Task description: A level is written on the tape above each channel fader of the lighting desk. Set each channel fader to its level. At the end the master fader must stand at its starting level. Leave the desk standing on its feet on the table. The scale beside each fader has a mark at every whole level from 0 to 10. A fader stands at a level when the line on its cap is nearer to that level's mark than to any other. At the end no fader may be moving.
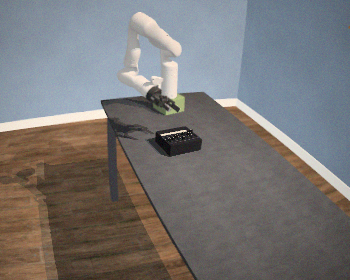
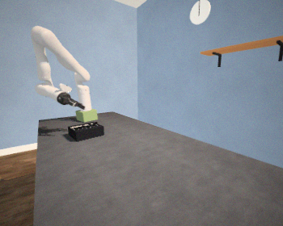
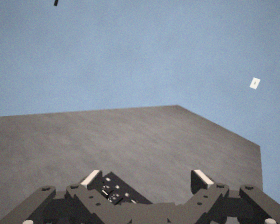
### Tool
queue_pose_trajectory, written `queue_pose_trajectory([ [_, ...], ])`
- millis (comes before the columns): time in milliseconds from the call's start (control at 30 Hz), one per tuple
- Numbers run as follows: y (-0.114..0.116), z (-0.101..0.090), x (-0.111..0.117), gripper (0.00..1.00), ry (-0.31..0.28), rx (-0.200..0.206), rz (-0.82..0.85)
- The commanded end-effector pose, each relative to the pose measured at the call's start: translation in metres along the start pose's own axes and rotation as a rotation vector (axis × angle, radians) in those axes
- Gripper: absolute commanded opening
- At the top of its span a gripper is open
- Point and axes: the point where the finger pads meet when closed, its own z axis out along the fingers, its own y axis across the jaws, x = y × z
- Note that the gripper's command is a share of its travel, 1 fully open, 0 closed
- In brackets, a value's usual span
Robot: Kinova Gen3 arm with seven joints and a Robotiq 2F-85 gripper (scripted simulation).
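Observation:
The black lighting desk (image 1: pixel 179 145) (image 2: pixel 87 133) stands upright on the table near its far end, in front of the arm's base. A pale tape strip (image 1: pixel 173 132) runs across its top. The single faders, their caps and the written levels are too small to read. In the wrist view part of the desk's dark top (image 3: pixel 119 186) shows low in the picture, partly hidden by the gripper. My gripper (image 1: pixel 176 107) (image 2: pixel 84 107) (image 3: pixel 146 180) is open with nothing between its fingers. It is above and behind the desk, near the base, and does not touch the desk.
The arm's green base block (image 1: pixel 175 104) (image 2: pixel 87 115) stands behind the desk. The dark table (image 1: pixel 240 200) (image 2: pixel 162 177) (image 3: pixel 150 130) has its left edge close beside the desk. A shelf (image 2: pixel 242 46) and a round clock (image 2: pixel 200 12) are on the wall, away from the arm.

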Motion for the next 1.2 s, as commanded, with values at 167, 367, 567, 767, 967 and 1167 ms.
queue_pose_trajectory([
  [167,-0.032,0.027,0.020,1.00,-0.001,0.217,-0.190],
  [367,-0.063,0.033,0.020,1.00,-0.018,0.410,-0.364],
  [567,-0.063,0.033,0.020,1.00,-0.018,0.410,-0.364],
  [767,-0.063,0.033,0.020,1.00,-0.018,0.410,-0.364],
  [967,-0.072,0.033,0.019,1.00,-0.023,0.474,-0.426],
  [1167,-0.080,0.033,0.018,1.00,-0.029,0.538,-0.490],
])
